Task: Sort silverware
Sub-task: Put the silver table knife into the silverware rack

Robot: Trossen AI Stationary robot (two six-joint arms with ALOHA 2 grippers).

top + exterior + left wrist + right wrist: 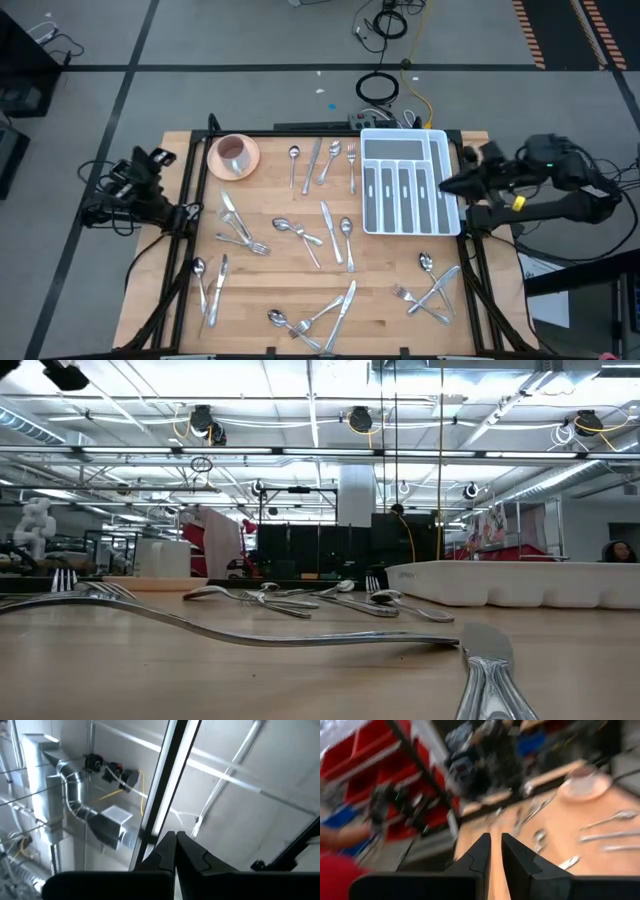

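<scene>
Roughly twenty pieces of silverware point(322, 237) scattered loose across wooden table point(270, 290), none in white tray point(409, 184) at far right | pink saucer with cup point(234, 154) at far left corner | left gripper point(175, 851) shut, empty, off left edge | right gripper point(496, 851) nearly shut, empty, beside tray.
</scene>
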